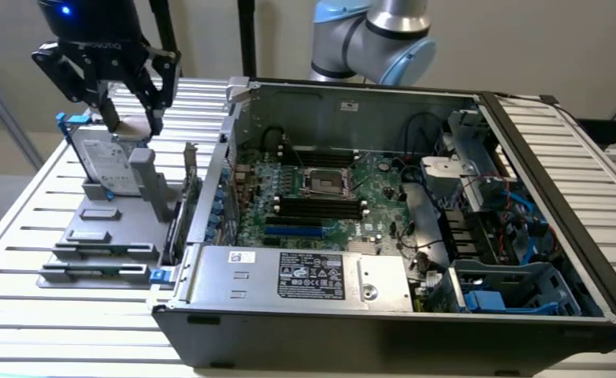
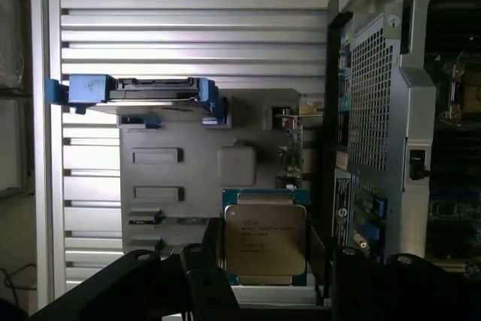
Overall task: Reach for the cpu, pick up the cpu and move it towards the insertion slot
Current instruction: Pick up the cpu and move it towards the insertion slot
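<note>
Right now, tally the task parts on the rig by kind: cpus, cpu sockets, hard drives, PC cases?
cpu: 1, held between the gripper fingers above the grey fixture tray
insertion slot: 1, on the motherboard
hard drive: 1, leaning on the tray
PC case: 1, open
Total: 4

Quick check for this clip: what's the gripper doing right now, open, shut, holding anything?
Gripper: shut on the cpu, held above the grey fixture outside the computer case.

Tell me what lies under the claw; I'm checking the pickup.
Between the claw's fingers sits the small square silvery cpu, above the grey holder tray. The fingertip contact is hidden.
</note>
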You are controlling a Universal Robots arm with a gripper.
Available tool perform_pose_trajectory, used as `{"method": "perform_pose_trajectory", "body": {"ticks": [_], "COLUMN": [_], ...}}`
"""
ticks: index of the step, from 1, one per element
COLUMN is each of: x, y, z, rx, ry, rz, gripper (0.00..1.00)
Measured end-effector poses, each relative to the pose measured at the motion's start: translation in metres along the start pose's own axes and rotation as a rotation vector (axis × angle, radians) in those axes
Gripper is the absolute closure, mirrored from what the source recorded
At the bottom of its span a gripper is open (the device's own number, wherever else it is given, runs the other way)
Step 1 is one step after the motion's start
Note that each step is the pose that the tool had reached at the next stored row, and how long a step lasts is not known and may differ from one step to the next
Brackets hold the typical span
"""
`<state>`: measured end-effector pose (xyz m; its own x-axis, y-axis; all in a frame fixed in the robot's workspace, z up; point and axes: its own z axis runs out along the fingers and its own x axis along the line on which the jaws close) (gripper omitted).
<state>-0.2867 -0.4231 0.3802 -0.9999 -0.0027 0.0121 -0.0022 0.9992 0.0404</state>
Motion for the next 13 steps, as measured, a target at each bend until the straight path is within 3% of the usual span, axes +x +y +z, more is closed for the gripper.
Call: {"method": "perform_pose_trajectory", "body": {"ticks": [13], "x": [-0.059], "y": [0.0003], "z": [-0.0111], "rx": [-0.0334], "ry": [0.001], "rz": [0.0], "gripper": [0.45]}}
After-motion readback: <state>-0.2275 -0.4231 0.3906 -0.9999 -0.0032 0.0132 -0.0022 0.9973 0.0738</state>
